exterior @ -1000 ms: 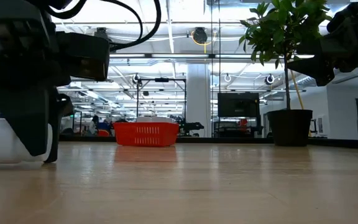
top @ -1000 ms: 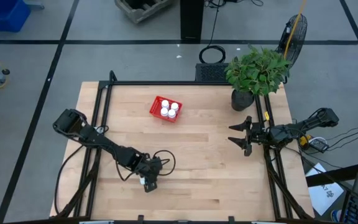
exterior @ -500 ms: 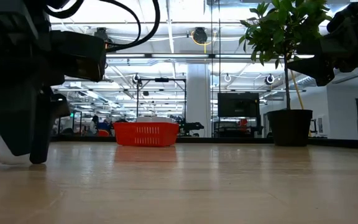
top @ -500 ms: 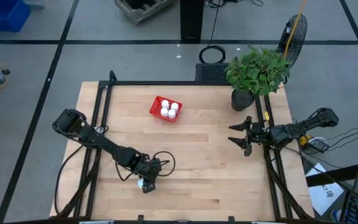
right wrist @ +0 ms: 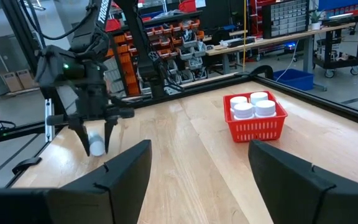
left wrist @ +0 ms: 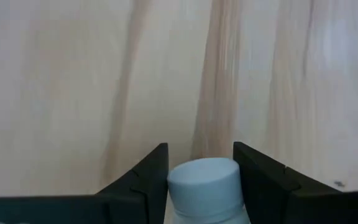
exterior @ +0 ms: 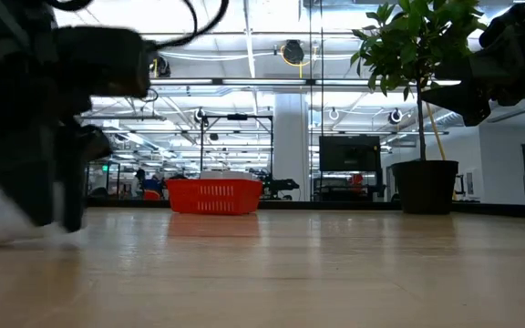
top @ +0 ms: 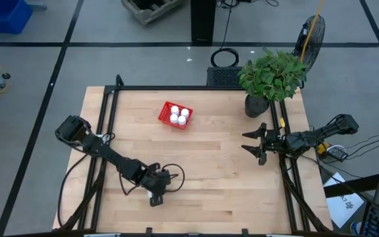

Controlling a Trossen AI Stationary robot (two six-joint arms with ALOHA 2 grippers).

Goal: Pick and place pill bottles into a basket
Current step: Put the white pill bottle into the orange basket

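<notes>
**Last bottle between left fingers, four in basket**

One white pill bottle (left wrist: 205,190) on its side on the table (top: 209,184), capped, sitting between the two dark fingers (left wrist: 145,180) of the left gripper (top: 154,195). Fingers close on either side of the cap, narrow; whether pressing or just flanking, cannot tell. Seen from the right wrist view as a small white cylinder (right wrist: 95,144) beneath the lowered left gripper (right wrist: 95,134), near the table's front edge.

Well beyond that gripper, toward the table's far side: red basket (top: 176,115) with four white-capped bottles (top: 179,116) standing inside, packed together. Same basket low and distant in the low view (exterior: 213,195).

Far to the other side of the bottle: right gripper (top: 252,146) hovering above the table's right edge, fingers spread wide, nothing between them. Just behind it, a potted plant (top: 270,79) in a black pot at the far right corner.
</notes>
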